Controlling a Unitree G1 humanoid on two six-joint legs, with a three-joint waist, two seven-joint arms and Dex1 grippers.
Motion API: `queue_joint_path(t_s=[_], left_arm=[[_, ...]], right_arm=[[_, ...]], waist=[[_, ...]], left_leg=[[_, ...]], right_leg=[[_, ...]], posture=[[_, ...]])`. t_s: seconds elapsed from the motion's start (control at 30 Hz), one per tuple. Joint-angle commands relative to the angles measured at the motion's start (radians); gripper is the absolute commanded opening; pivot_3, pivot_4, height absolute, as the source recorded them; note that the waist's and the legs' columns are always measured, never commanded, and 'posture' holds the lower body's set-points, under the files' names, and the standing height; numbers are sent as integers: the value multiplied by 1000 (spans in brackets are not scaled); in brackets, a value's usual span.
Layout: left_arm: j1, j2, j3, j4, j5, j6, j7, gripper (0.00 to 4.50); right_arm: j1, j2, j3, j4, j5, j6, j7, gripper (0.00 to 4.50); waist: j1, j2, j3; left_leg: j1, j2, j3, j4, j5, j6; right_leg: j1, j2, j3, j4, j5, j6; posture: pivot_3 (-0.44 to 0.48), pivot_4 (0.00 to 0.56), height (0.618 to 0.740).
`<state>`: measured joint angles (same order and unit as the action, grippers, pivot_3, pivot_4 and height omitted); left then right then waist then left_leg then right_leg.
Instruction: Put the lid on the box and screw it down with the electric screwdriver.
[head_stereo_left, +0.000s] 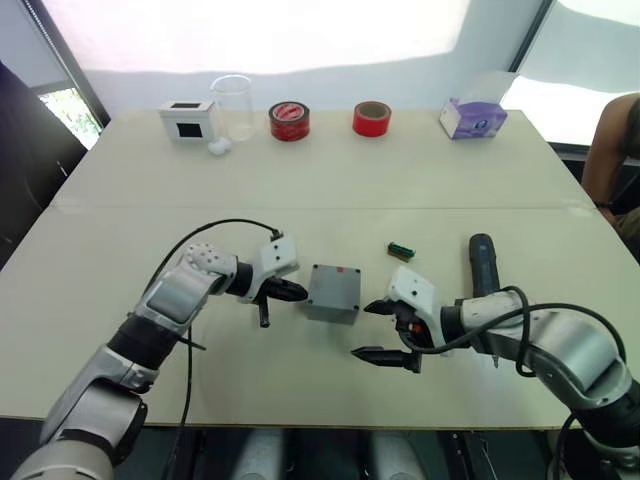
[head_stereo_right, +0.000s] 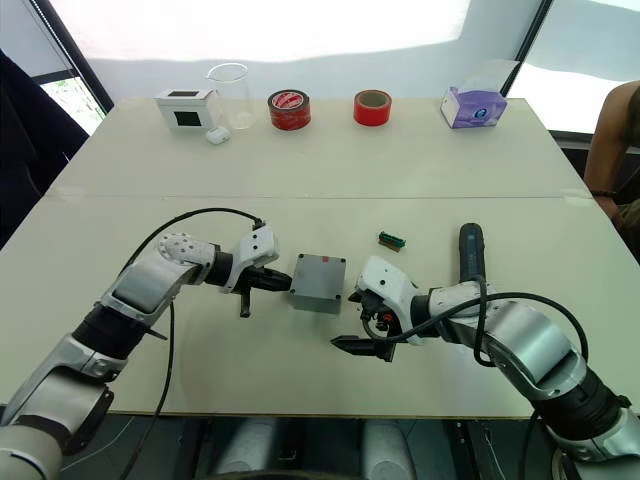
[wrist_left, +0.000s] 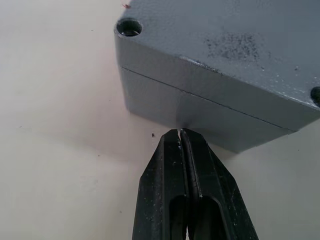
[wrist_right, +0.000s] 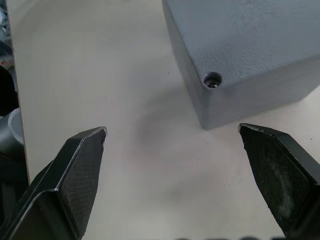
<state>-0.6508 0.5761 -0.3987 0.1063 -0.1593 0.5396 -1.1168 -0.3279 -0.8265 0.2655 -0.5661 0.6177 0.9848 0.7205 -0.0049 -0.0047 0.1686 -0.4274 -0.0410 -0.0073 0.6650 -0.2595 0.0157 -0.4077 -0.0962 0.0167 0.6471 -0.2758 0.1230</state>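
The grey box (head_stereo_left: 330, 303) stands in the middle of the table with the lid (head_stereo_left: 336, 283) sitting on top; the seam between them runs along the side wall (wrist_left: 165, 102). Corner screw holes (wrist_right: 212, 80) show in the lid. My left gripper (head_stereo_left: 300, 292) is shut and empty, its tip (wrist_left: 180, 132) right at the box's left side. To the right of the box my right gripper (head_stereo_left: 364, 331) is open with nothing between its fingers (wrist_right: 85, 160). The black electric screwdriver (head_stereo_left: 484, 265) lies on the table just behind my right forearm.
A small green part (head_stereo_left: 401, 249) lies behind the box to the right. Along the far edge stand a white box with a black screen (head_stereo_left: 190, 120), a clear beaker (head_stereo_left: 233, 105), two red tape rolls (head_stereo_left: 289, 121), and a purple tissue box (head_stereo_left: 472, 118). A person's arm (head_stereo_left: 612, 150) is at the right.
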Motion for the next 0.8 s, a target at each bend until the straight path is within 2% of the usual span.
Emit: queue_joint_path(t_s=[0.03, 0.17, 0.3, 0.4, 0.53, 0.7, 0.8], left_arm=[[-42, -49, 8, 26, 12, -46, 8, 0], [-75, -89, 24, 87, 34, -67, 38, 0], [-73, -50, 51, 135, 65, -103, 55, 0], [-60, -18, 65, 127, 65, -98, 44, 0], [-7, 35, 67, 27, 42, -54, -1, 0], [73, 83, 45, -121, 22, -4, -63, 0], [99, 71, 50, -177, 12, 42, -48, 0]], right_arm=[[-10, 34, 1, -18, 9, -1, 15, 4410], [-8, 22, 17, -59, -15, 15, 15, 4410], [-11, 2, -11, -91, -11, 28, 20, 4410], [-17, -52, -19, -86, -44, 5, 46, 4410], [-47, -116, -17, -6, -125, -70, 84, 4410], [-89, -112, 39, 124, -251, -188, 112, 4410], [-130, -88, 75, 224, -332, -267, 130, 4410]], waist=[[3, 0, 0], [16, 0, 0], [13, 0, 0], [12, 0, 0], [13, 0, 0], [15, 0, 0], [15, 0, 0]], left_leg=[[0, 0, 0, 0, 0, 0], [0, 0, 0, 1, 0, 0], [0, 0, 0, 1, 0, 0], [0, 0, 0, 1, 0, 0], [0, 0, 0, 1, 0, 0], [0, 0, 0, 1, 0, 0], [0, 0, 0, 1, 0, 0]], right_leg=[[0, 0, 0, 0, 0, 0], [0, 0, 0, 0, 0, 0], [0, 0, 0, 0, 0, 0], [0, 0, 0, 1, 0, 0], [0, 0, 0, 0, 0, 0], [0, 0, 0, 1, 0, 0], [0, 0, 0, 1, 0, 0]], posture=[[0, 150, 740], [0, 150, 740], [0, 150, 740], [0, 150, 740], [0, 150, 740], [0, 150, 740], [0, 150, 740]])
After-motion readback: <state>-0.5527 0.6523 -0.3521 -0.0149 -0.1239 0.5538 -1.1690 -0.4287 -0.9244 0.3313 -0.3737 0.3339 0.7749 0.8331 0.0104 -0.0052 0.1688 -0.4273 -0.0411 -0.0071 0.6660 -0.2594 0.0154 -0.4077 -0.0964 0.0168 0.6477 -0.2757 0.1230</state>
